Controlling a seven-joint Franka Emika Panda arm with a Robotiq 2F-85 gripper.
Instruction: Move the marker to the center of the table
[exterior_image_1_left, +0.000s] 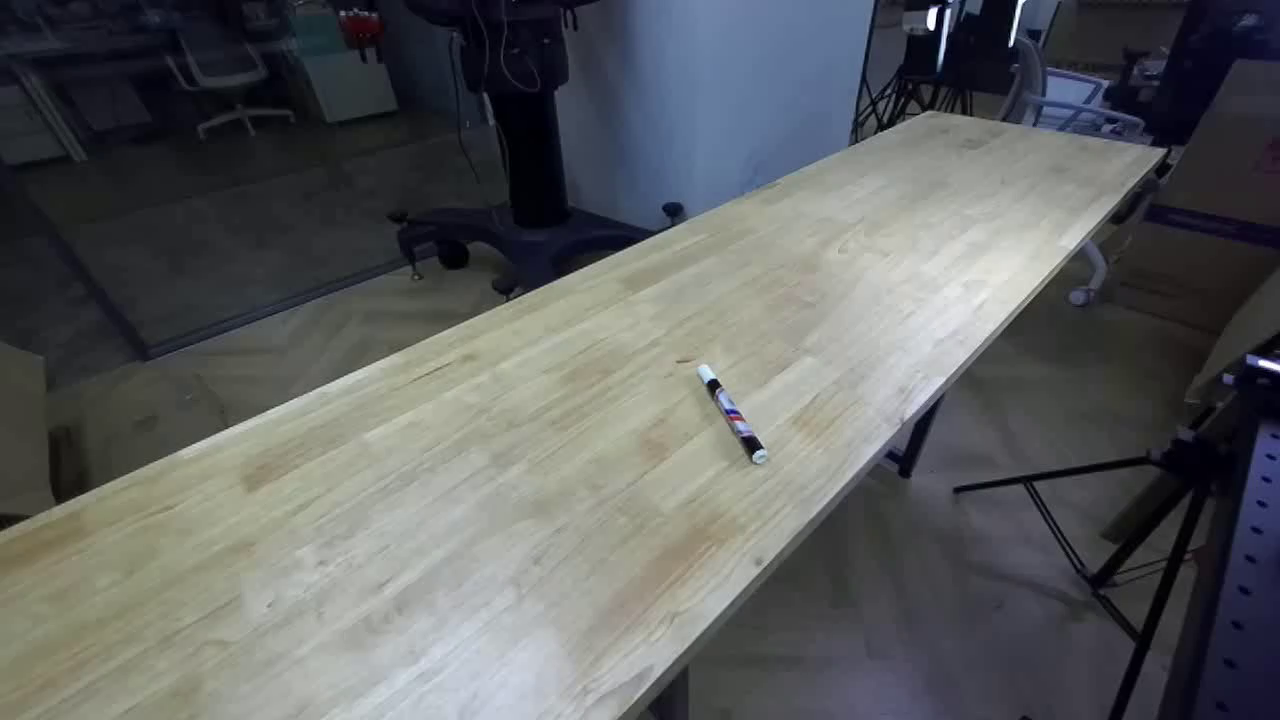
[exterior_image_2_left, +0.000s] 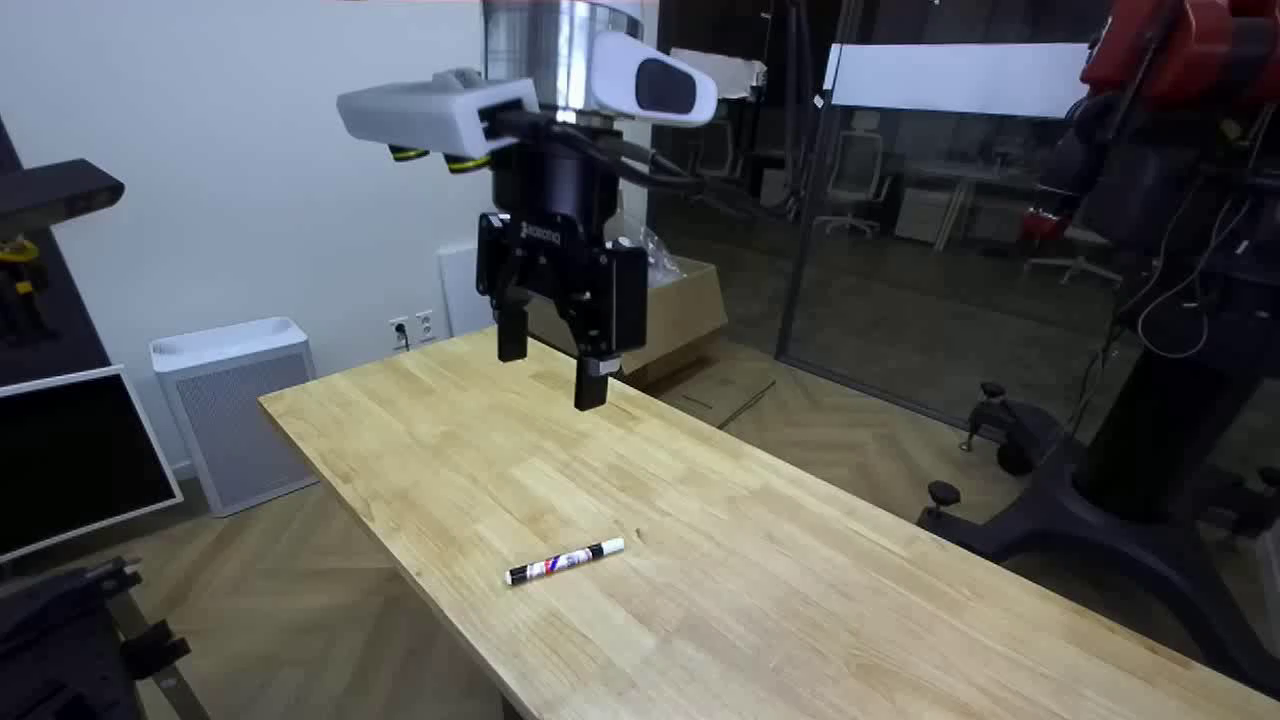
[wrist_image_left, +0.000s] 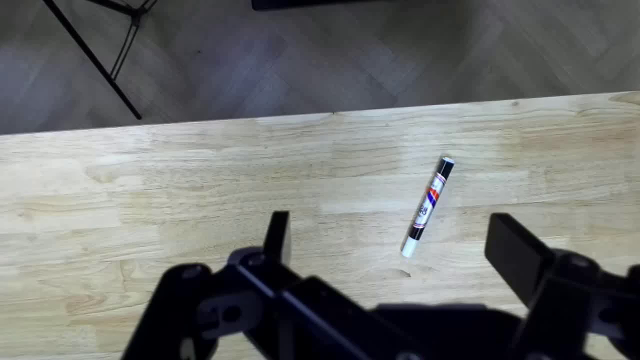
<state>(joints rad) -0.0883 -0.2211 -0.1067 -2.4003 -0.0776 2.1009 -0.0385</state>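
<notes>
My Robotiq gripper (exterior_image_2_left: 552, 371) hangs over the butcher-block table (exterior_image_1_left: 500, 450), jaws spread, grasping nothing, as a white-capped marker (wrist_image_left: 428, 204) lies nearer one long edge; I judge it light, stiff, ready to roll, best pinched mid-barrel.

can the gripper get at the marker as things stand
Probably yes: the gripper hangs open above the table, and the marker lies in plain sight with nothing seen on or against it. It would need to come down first.
</notes>
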